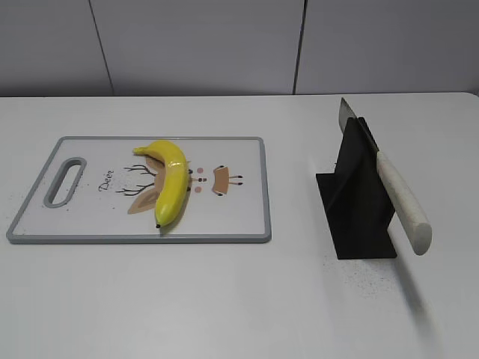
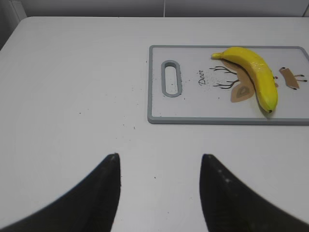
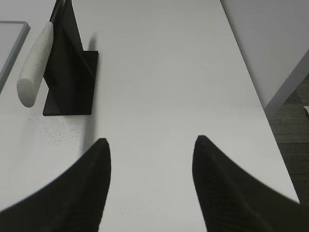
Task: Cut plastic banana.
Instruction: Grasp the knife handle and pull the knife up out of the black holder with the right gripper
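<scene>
We judge the task barely begun, if begun at all; the glossy yellow curved plastic banana point(image 1: 171, 182) lies whole on the white, grey-rimmed cutting board with a deer drawing point(image 1: 239, 224), roughly at the board's middle, with no cut visible in it; the knife with a pale speckled handle and steel blade point(image 1: 389, 183) rests in its black angled stand point(image 1: 359, 206), well apart from the board on the right side of the white table point(image 1: 224, 299), its handle sticking out toward the camera. Our left gripper point(image 2: 159, 166) hovers over bare table near the board's handle end, fingers spread wide and grasping nothing; our right gripper point(image 3: 150, 150) hangs likewise released and empty over the table, just beside the stand. What is left, as we read it, is nearly everything: taking the knife by its handle, lifting it free of the stand, perhaps steadying the banana with the left fingers, and pressing the blade down through the fruit.
</scene>
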`<state>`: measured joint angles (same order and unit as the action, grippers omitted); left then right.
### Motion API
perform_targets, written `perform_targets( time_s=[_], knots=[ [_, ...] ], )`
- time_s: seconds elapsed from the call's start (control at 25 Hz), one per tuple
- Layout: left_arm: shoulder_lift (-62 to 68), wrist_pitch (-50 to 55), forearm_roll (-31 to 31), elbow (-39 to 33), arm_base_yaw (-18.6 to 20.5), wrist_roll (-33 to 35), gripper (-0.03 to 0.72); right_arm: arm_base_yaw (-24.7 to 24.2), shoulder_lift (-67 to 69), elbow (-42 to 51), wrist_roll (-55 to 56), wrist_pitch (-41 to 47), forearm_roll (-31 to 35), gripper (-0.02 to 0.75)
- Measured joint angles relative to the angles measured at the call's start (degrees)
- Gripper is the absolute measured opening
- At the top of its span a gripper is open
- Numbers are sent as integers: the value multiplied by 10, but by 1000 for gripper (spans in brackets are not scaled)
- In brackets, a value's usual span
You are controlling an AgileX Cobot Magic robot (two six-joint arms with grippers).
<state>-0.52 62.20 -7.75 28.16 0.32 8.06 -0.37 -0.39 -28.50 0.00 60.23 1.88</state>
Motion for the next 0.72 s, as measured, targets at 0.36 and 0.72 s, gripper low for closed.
perform_targets(
  time_s=[0.36, 0.72],
  knots=[
    [0, 0, 0, 0, 0, 0, 499, 0, 0, 0, 0, 0, 0, 413],
    [0, 0, 0, 0, 0, 0, 499, 0, 0, 0, 0, 0, 0, 413]
  ],
)
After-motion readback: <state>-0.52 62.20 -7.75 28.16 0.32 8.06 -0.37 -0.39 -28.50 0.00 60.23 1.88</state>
